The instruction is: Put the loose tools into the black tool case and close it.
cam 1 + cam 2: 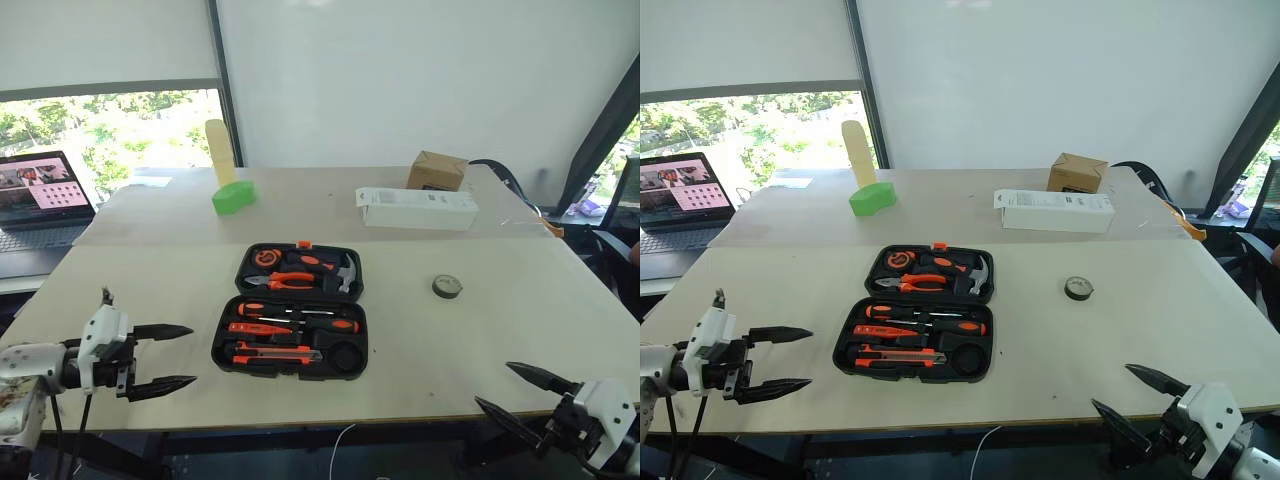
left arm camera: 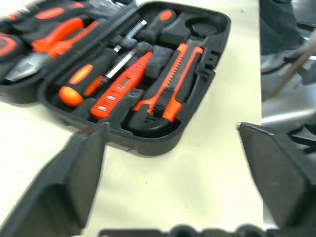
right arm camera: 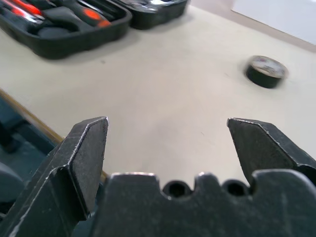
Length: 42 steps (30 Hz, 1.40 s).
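Still lay open on table (image 1: 480, 340): black tool case (image 1: 290, 322), screwdrivers and utility knife (image 1: 276, 353) seated; tape roll (image 1: 447, 287) loose alongside. Left pincer (image 1: 160, 358) released, right pincer (image 1: 520, 392) released, both empty.

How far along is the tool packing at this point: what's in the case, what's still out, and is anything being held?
Mostly packed: the two screwdrivers, tester screwdriver and utility knife lie in recesses of the open black tool case. In hand: nothing; the left gripper and right gripper are open and empty, either side of the case. Left: the tape roll sits on the table right of the case, its round recess is vacant, and the lid is unclosed.
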{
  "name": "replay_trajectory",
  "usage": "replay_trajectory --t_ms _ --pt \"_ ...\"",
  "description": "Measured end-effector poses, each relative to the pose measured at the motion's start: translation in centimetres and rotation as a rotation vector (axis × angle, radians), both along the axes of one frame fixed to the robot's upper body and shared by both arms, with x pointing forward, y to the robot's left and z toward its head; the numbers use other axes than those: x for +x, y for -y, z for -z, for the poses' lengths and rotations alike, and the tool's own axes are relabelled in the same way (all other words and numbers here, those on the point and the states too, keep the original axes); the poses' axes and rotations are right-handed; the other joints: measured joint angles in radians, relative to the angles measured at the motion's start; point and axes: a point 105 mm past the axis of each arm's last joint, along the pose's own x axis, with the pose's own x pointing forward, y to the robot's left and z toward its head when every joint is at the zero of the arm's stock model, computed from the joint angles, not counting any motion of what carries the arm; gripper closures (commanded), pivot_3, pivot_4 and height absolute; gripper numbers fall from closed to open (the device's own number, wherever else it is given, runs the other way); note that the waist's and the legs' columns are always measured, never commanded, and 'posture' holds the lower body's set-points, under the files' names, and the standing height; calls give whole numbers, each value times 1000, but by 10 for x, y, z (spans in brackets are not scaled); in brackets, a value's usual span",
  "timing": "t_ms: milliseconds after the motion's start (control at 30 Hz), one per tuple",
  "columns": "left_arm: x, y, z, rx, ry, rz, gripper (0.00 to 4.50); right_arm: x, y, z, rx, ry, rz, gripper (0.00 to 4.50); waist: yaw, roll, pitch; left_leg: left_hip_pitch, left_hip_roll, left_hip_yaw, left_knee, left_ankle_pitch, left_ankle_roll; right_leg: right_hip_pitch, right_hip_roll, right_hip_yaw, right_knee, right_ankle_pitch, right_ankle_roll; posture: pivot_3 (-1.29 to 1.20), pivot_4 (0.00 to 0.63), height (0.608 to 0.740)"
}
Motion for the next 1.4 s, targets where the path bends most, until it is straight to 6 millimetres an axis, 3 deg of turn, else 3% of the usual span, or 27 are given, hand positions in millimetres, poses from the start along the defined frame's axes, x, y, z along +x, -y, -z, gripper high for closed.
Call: replay_trajectory --t_ms 167,267,467,600,800,933,1267,1400 --pt "-1 15 -3 -64 19 39 115 68 -19 -45 -135 -19 -112 0 -28 0 1 1 2 6 0 0 0 -3 4 5 1 3 -2 0 150 740" --pt "1 25 -2 -83 23 53 115 106 -27 -58 -189 -100 -122 0 -24 -1 1 0 3 5 -2 0 0 -5 6 4 2 2 -3 0 150 740" --pt "5 40 -4 -104 47 70 115 149 -18 -26 -343 -340 -81 0 -2 -1 1 -13 -1 7 -4 1 -2 -16 1 3 -1 3 -1 0 150 740" --pt "5 46 -6 -105 54 74 115 169 -11 -18 -428 -355 -65 0 -9 -1 1 -20 -2 10 -2 3 -5 -21 -1 3 -2 5 2 0 150 740" --pt "3 50 -3 -110 44 76 115 185 -20 -15 -445 -343 -102 0 -26 -1 1 -20 -1 12 -2 3 -5 -20 0 3 -3 6 3 0 150 740" --pt "3 52 -2 -110 39 82 0 191 -25 -13 -444 -351 -118 1046 -28 -1 1 -18 -1 13 -2 3 -5 -19 0 4 -2 6 3 0 150 740" --pt "5 58 -1 -116 37 109 0 199 -36 -7 -468 -319 -157 4469 -31 -1 1 -13 -1 15 -2 3 -5 -18 0 8 0 6 2 0 150 740" --pt "5 60 -1 -122 37 111 0 194 -44 -12 -451 -279 -238 4469 -31 -1 1 -14 0 16 -2 3 -5 -20 0 9 0 6 2 0 150 740"
